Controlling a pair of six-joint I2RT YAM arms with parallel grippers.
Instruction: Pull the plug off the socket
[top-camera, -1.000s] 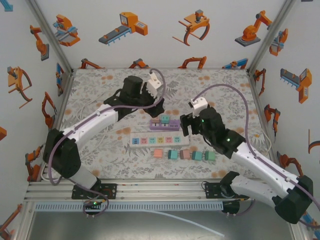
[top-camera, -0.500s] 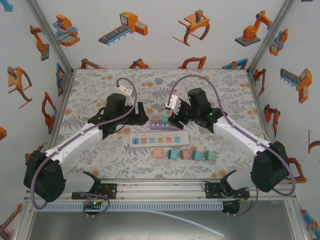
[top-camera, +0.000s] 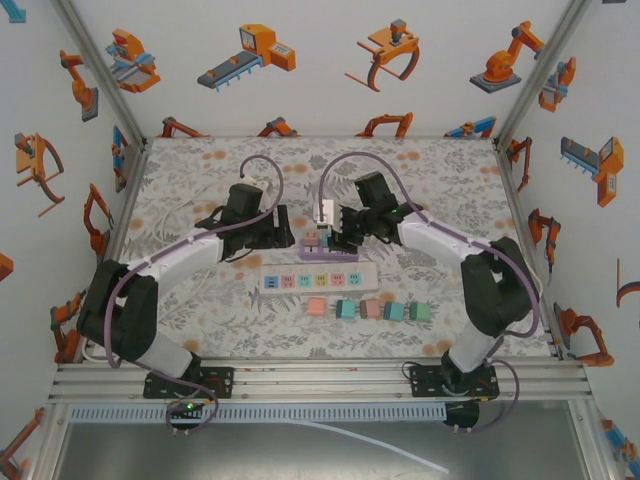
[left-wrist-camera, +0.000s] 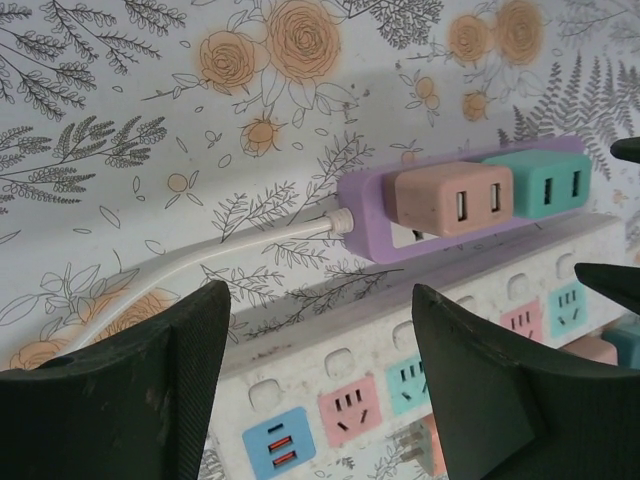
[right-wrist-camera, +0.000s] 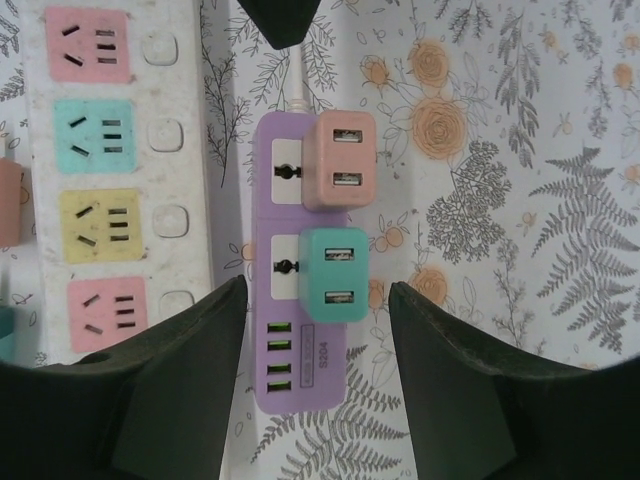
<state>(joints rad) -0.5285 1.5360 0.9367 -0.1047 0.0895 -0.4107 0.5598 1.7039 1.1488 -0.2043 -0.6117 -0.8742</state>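
A purple power strip (top-camera: 345, 254) (right-wrist-camera: 298, 385) lies behind the white one. A pink plug (right-wrist-camera: 340, 160) (left-wrist-camera: 452, 198) and a teal plug (right-wrist-camera: 333, 272) (left-wrist-camera: 540, 180) sit in its two sockets. My right gripper (right-wrist-camera: 318, 345) (top-camera: 334, 233) is open over the strip's USB end, one finger on either side of it, and the teal plug sits just beyond the fingertips. My left gripper (left-wrist-camera: 320, 370) (top-camera: 287, 228) is open and empty at the strip's cable end, hovering over the table.
The purple strip's white cable (left-wrist-camera: 240, 245) runs off to the left. Several loose pink and teal plugs (top-camera: 368, 310) lie in a row in front of the white strip. Patterned walls enclose the table on three sides.
The right arm has swung in from the right to the purple strip's right end. The left gripper came down from the back to the strip's left end. Both stayed open.
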